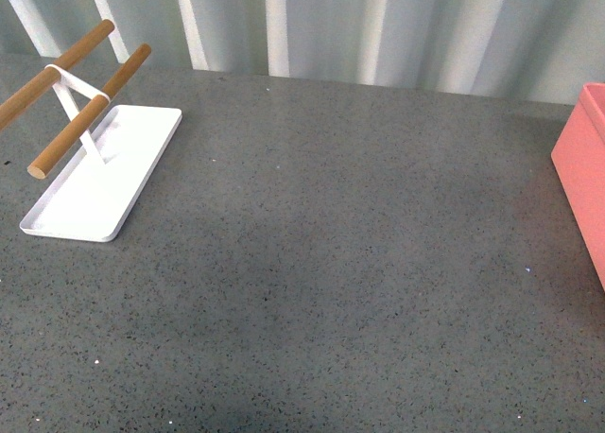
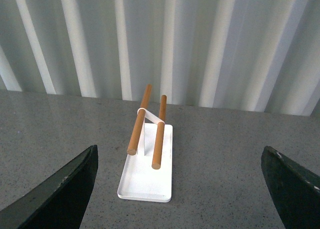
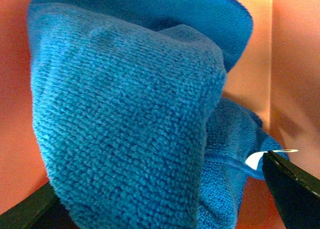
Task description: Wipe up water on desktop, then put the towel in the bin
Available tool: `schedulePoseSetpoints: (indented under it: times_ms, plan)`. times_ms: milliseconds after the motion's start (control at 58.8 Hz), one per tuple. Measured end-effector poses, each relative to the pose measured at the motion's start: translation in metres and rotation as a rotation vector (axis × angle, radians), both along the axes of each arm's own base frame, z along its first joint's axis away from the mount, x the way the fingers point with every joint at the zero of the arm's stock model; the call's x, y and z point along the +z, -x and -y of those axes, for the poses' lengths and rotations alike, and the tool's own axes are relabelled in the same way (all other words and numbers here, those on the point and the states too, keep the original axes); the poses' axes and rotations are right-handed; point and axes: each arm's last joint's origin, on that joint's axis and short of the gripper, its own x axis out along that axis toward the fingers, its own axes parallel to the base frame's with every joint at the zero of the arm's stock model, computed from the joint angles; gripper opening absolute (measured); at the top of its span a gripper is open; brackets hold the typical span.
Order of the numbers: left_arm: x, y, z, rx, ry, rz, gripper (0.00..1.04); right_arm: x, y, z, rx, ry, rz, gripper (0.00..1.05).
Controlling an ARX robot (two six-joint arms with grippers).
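The left pincer (image 2: pixel 177 189) stood wide open and empty above the table (image 2: pixel 235 154), while the right pincer (image 3: pixel 165 199) gaped around the bunched towel (image 3: pixel 125 119) inside the bin (image 3: pixel 295 64), the towel's axis unclear.

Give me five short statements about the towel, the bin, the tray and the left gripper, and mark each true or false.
1. The blue towel lies spread on the desktop. False: the front view shows no towel there; the right wrist view shows it against salmon-pink walls.
2. The pink bin sits at the desktop's right edge. True.
3. The left gripper is open and empty. True.
4. The white tray carries three wooden bars. False: two.
5. The white tray stands inside the bin. False: it stands on the desktop, far left.
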Motion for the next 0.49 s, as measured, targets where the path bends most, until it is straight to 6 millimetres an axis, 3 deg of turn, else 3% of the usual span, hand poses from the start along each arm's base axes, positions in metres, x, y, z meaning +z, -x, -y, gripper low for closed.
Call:
schedulePoseSetpoints:
  times_ms: [221, 493]
  plan:
    - [0.000, 0.000, 0.000, 0.000, 0.000, 0.000, 0.98, 0.008, 0.007, -0.006, 0.041, -0.109, 0.022, 0.98]
    - [0.000, 0.000, 0.000, 0.000, 0.000, 0.000, 0.98, 0.044, 0.015, -0.008, 0.063, -0.152, 0.117, 0.98]
